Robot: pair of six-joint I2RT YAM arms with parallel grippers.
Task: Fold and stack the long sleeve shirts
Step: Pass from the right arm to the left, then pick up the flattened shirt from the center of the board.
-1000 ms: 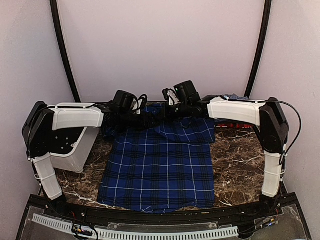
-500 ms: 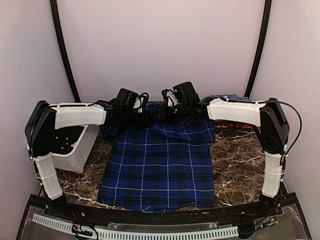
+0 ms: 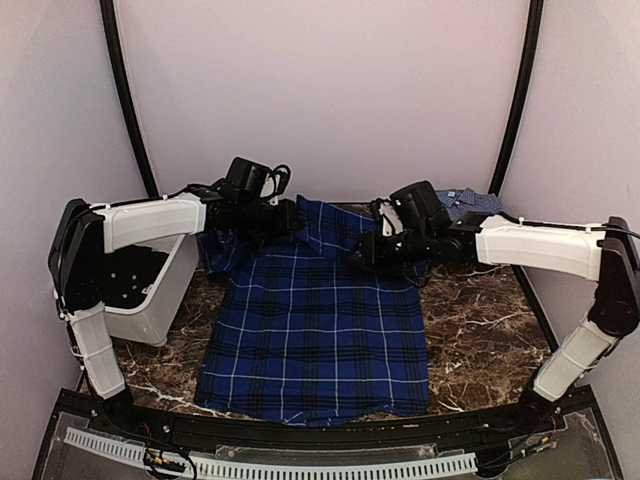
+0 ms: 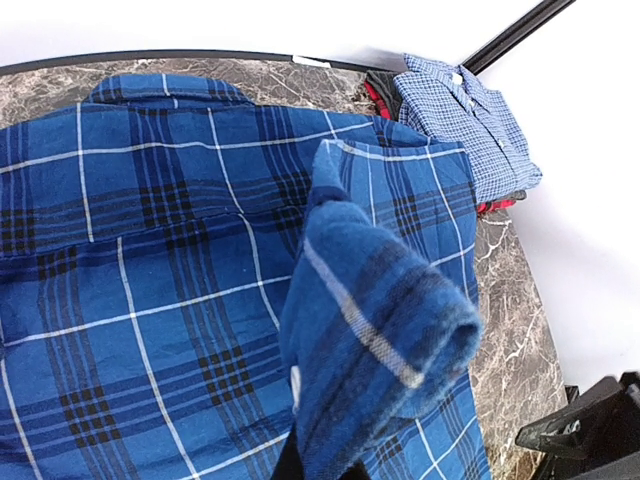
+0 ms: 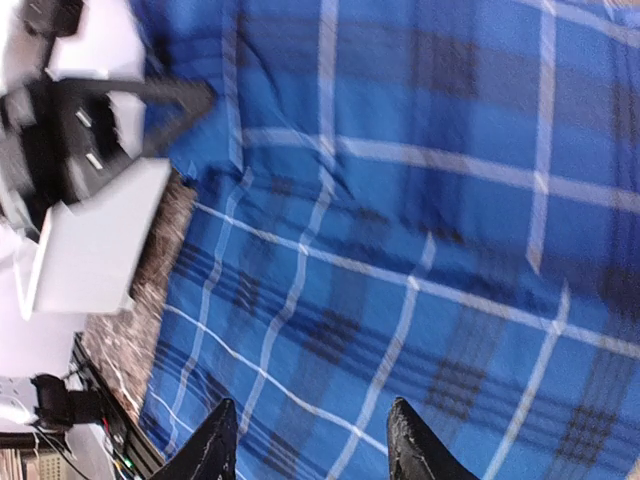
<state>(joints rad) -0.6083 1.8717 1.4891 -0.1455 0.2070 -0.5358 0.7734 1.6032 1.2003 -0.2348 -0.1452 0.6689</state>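
Top external view is showing the marble table (image 3: 480,320) with the deep-blue plaid shirt (image 3: 320,340) lying spread flat across its middle, hem toward the arm bases and collar end toward the far wall. A white bin (image 3: 150,300) is standing at the left, just beside the shirt. At the far right corner the fine-check shirt (image 4: 465,120) is sitting folded on top of a red shirt (image 4: 377,97), of which only a sliver is showing.

The left gripper (image 3: 288,220) is pinching a fold of the plaid shirt near the end of its right sleeve. The left wrist view is showing that cloth bunched and rising up to the closed jaws. The right gripper (image 5: 310,445) is hovering over the plaid toward its far right side, fingers parted and nothing between them.

The plaid is looking soft, light and limp, so it is likely going to sag and drag wherever it is unsupported. Taking it at a seam or doubled edge, such as a shoulder or cuff, is looking safer than pinching a single layer, which might slip.
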